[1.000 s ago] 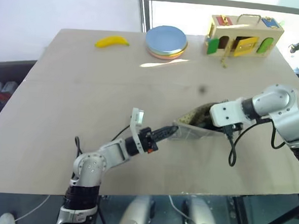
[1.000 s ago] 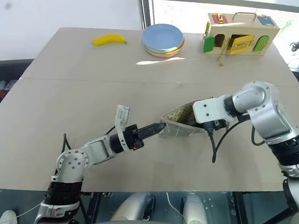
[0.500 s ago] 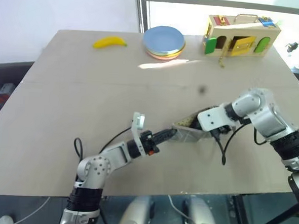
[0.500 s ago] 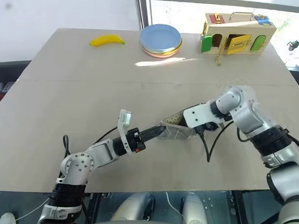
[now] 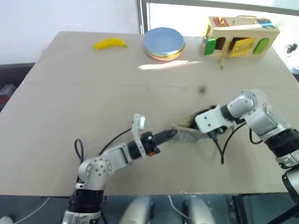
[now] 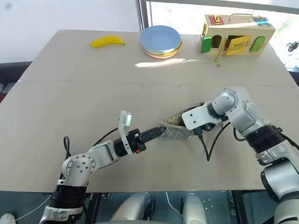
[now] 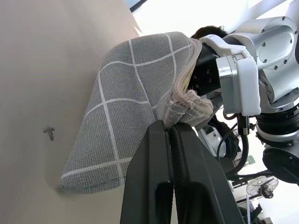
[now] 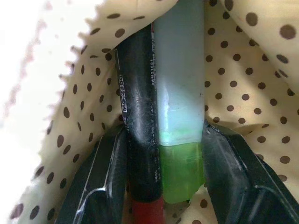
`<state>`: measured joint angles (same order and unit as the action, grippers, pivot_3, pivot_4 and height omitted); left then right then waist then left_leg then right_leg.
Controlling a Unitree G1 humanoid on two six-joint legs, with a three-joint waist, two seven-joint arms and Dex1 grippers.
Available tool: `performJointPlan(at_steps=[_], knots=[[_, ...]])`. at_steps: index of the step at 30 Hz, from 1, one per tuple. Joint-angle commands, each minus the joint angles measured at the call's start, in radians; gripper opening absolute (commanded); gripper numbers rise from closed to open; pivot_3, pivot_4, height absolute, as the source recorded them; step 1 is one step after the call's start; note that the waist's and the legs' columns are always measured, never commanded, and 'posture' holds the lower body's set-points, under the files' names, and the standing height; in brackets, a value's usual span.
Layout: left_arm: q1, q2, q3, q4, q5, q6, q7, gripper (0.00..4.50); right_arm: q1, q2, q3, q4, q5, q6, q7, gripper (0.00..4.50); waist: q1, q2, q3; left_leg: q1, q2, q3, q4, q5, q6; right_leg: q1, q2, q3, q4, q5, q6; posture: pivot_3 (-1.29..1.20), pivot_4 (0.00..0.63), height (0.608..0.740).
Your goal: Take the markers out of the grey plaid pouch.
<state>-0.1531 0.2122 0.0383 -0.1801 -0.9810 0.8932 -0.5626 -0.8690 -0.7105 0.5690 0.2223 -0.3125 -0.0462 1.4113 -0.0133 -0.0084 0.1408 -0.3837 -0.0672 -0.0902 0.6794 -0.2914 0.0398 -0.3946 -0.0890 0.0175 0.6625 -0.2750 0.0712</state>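
Since a second ago the right gripper has pushed deeper into the soft grey plaid fabric pouch, right of centre in the left eye view. Left gripper is pressed together, pinching the pouch's rim in the left wrist view. In the right wrist view, black fingers bracket both slim markers, red-and-black and light green, against dotted lining; extraction looks imminent.

A tan table carries the grey plaid pouch near its right-centre, and along the far edge — a yellow banana left, stacked plates centre, a wooden latch box right.
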Motion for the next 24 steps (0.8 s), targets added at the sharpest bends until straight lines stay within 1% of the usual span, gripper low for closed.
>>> performJointPlan(at_steps=[1, 4, 8, 9, 10, 11, 13, 18, 24], knots=[[0.015, 0.003, 0.015, 0.0, 0.008, -0.007, 0.003, 0.0, 0.013, -0.024, -0.039, -0.037, 0.019, 0.026, 0.025, 1.8, 0.0, 0.0, 0.0, 0.0, 0.0, 0.0, 0.0, 0.0, 0.0, 0.0, 0.0, 0.0, 0.0, 0.0, 0.0, 0.0, 0.15, 0.74], [0.017, 0.002, 0.017, -0.002, 0.008, -0.006, 0.002, 0.0, 0.012, -0.031, -0.061, -0.066, 0.037, 0.049, 0.031, 1.8, 0.0, 0.0, 0.0, 0.0, 0.0, 0.0, -0.001, 0.0, 0.0, -0.001, 0.0, 0.0, 0.0, 0.0, 0.0, 0.0, 0.15, 0.74], [0.018, 0.002, 0.018, -0.004, 0.01, -0.006, 0.002, 0.0, 0.006, -0.057, -0.123, -0.118, 0.087, 0.096, 0.028, 1.78, 0.001, 0.0, 0.0, -0.001, 0.0, 0.0, -0.001, 0.0, 0.0, -0.001, 0.0, 0.0, -0.001, 0.0, 0.0, 0.0, 0.15, 0.74], [0.019, 0.003, 0.019, -0.004, 0.01, -0.006, 0.002, 0.0, 0.007, -0.063, -0.132, -0.127, 0.094, 0.106, 0.029, 1.65, 0.001, 0.001, 0.001, -0.001, 0.0, 0.0, -0.001, 0.0, 0.0, -0.001, 0.0, 0.0, -0.001, 0.0, 0.0, 0.0, 0.15, 0.74], [0.019, 0.003, 0.019, -0.004, 0.01, -0.005, 0.001, 0.0, 0.008, -0.069, -0.139, -0.134, 0.098, 0.114, 0.029, 1.21, 0.002, 0.001, 0.001, -0.001, 0.0, 0.0, -0.002, 0.0, 0.0, -0.001, 0.0, 0.0, -0.001, 0.0, 0.0, 0.0, 0.15, 0.74], [0.019, 0.004, 0.019, -0.005, 0.009, -0.005, 0.001, 0.0, 0.009, -0.076, -0.148, -0.139, 0.103, 0.122, 0.026, 0.54, 0.002, 0.001, 0.001, -0.001, 0.0, 0.0, -0.002, 0.0, 0.0, -0.001, 0.0, 0.0, -0.001, 0.0, 0.0, 0.0, 0.15, 0.74], [0.019, 0.005, 0.019, -0.006, 0.01, -0.004, 0.001, 0.0, 0.011, -0.085, -0.169, -0.148, 0.114, 0.141, 0.022, 0.05, 0.001, 0.001, 0.001, -0.001, 0.0, 0.0, -0.002, 0.0, 0.0, -0.001, 0.0, 0.001, -0.001, 0.0, 0.0, 0.0, 0.15, 0.74], [0.018, 0.006, 0.02, -0.005, 0.006, 0.0, 0.002, 0.0, 0.026, -0.102, -0.182, -0.163, 0.122, 0.158, 0.023, 0.05, 0.002, 0.001, 0.001, -0.001, 0.0, 0.0, -0.003, 0.0, 0.0, -0.001, 0.0, 0.001, -0.001, 0.0, 0.0, 0.0, 0.15, 0.74], [0.017, 0.005, 0.02, -0.004, 0.006, 0.001, 0.001, 0.0, 0.063, -0.094, -0.141, -0.156, 0.1, 0.125, 0.028, 0.05, 0.001, 0.001, 0.001, -0.001, 0.0, 0.001, -0.004, 0.0, 0.0, -0.001, 0.0, 0.002, -0.002, 0.0, 0.0, 0.0, 0.15, 0.74]])
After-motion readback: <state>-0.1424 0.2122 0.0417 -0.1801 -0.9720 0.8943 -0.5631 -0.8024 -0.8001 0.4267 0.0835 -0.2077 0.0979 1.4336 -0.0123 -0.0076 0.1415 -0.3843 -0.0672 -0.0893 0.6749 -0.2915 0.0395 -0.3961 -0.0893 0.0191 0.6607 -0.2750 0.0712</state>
